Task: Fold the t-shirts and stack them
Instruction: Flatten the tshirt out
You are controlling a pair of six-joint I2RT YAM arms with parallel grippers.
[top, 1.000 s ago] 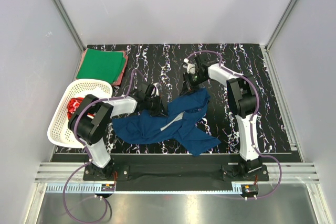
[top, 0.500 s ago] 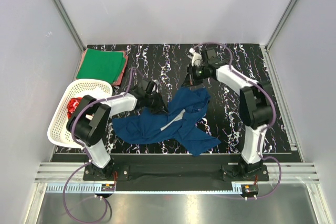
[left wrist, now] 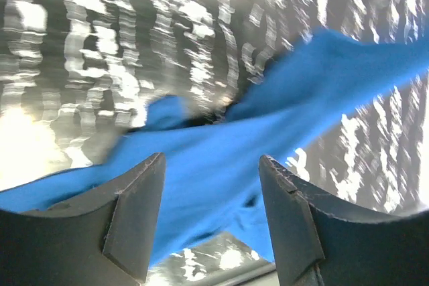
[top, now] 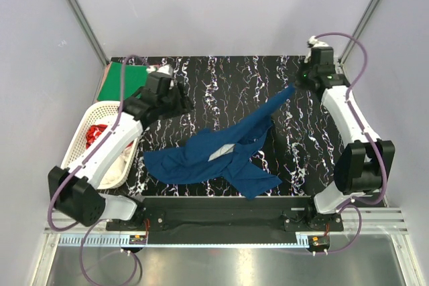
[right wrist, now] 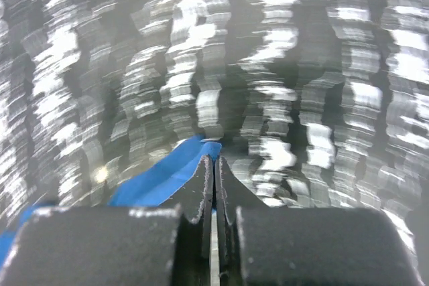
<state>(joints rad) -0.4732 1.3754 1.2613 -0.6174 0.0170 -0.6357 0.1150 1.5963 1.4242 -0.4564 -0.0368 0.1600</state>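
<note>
Dark navy blue cloth t-shirt [top: 221,155]: soft matt fabric, creased. Black white-veined tabletop [top: 221,75]: smooth, glossy, marble-look. White lattice basket [top: 69,160], left: hard plastic w/ slight sheen. Green folded tee [top: 115,75], far left: matt cloth. Silver rails [top: 375,219], near edge: brushed metal.

Lab cell: white panels [top: 221,5], aluminium frame [top: 78,11]
</note>
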